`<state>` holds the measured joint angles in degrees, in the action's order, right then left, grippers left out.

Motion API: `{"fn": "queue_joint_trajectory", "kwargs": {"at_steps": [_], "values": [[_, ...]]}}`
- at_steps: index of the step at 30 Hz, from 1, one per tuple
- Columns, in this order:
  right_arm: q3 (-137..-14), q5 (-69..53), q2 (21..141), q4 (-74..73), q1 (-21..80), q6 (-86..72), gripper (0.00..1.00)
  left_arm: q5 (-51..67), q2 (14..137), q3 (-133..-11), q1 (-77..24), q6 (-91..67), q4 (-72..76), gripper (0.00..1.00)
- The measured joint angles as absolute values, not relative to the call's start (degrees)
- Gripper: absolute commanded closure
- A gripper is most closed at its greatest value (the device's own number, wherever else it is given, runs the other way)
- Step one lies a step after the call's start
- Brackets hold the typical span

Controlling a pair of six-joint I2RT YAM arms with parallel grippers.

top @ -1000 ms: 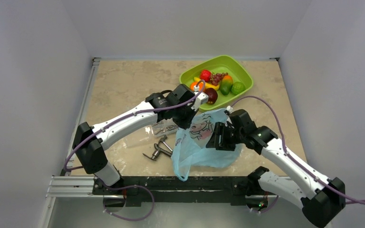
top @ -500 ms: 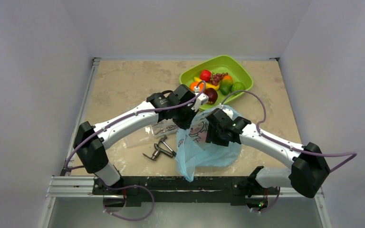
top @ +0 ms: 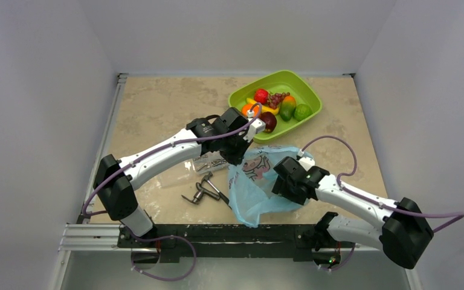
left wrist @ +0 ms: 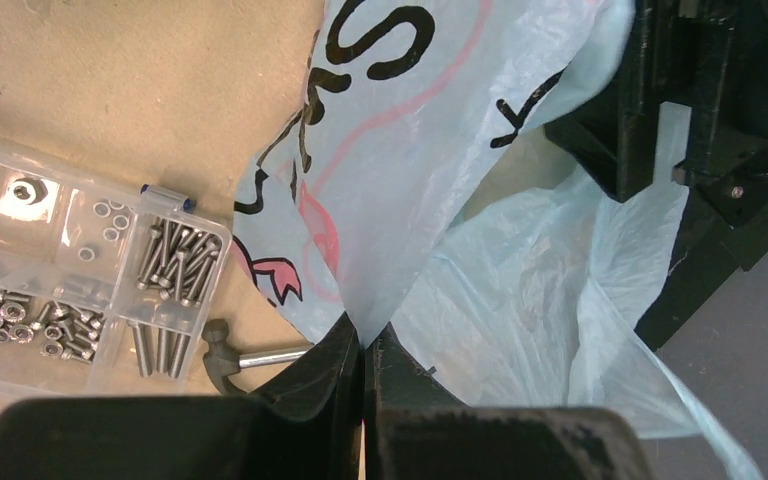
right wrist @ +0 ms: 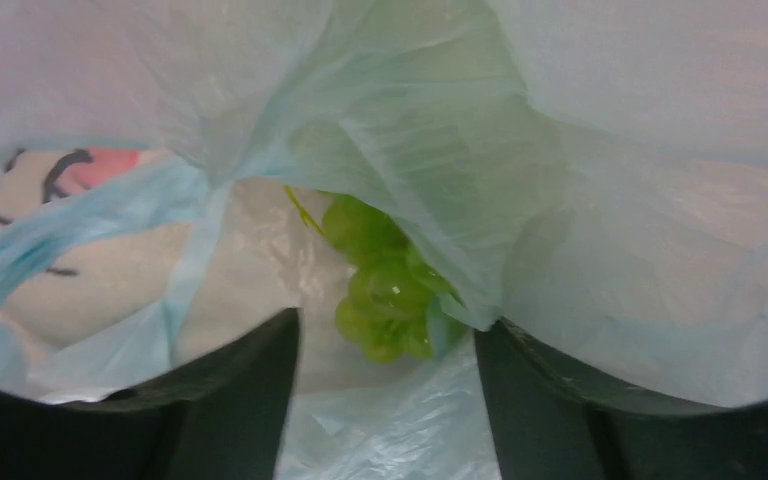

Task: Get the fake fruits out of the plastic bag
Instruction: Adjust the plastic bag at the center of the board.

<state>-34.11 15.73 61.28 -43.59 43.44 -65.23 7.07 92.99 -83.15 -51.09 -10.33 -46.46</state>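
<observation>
**Green grapes lie inside the blue bag, with the right end effector at its mouth**

At the left of the bench sit a clear box of screws [left wrist: 70,290] and some grey metal tools [top: 204,188], neither part of the job. Next to them, the left end effector [left wrist: 364,345] is pinched tight on a fold of the plastic bag [top: 251,199] and holds the printed side up, so the mouth gapes toward the right arm. Deep in that opening, partly under a drooping flap of film, is a bunch of green grapes [right wrist: 380,285]. No other fruit shows inside the bag.

The right end effector [right wrist: 385,330] is pushed into the mouth, its fingers moderately apart with nothing between them and the grapes just ahead of the tips. Farther back, the green tray [top: 302,84] already carries the other fake fruits [top: 275,106].

The step in hand looks like the reach for this last bunch. The next move calls for easing forward until the fingers straddle the grapes. They should close on the fruit alone, not on the loose film, and then draw back while the left side holds the bag open.
</observation>
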Motion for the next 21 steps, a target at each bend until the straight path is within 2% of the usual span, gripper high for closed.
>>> {"fn": "queue_joint_trajectory", "kwargs": {"at_steps": [7,10,14,21], "values": [[-28.62,17.34,62.35,-31.90,43.33,-66.74,0.26,7.14,92.99,-83.15,-51.09,-10.33,-46.46,1.00],[-28.42,17.37,64.14,-23.97,43.33,-63.53,0.26,7.22,92.99,-83.15,-51.09,-10.33,-46.48,1.00],[-31.03,17.32,67.70,-18.17,43.33,-56.64,0.18,7.25,92.99,-83.15,-51.09,-10.33,-46.48,1.00],[-34.79,18.37,59.48,-17.67,43.33,-52.66,0.18,7.25,92.99,-83.15,-51.09,-10.33,-46.54,1.00]]}}
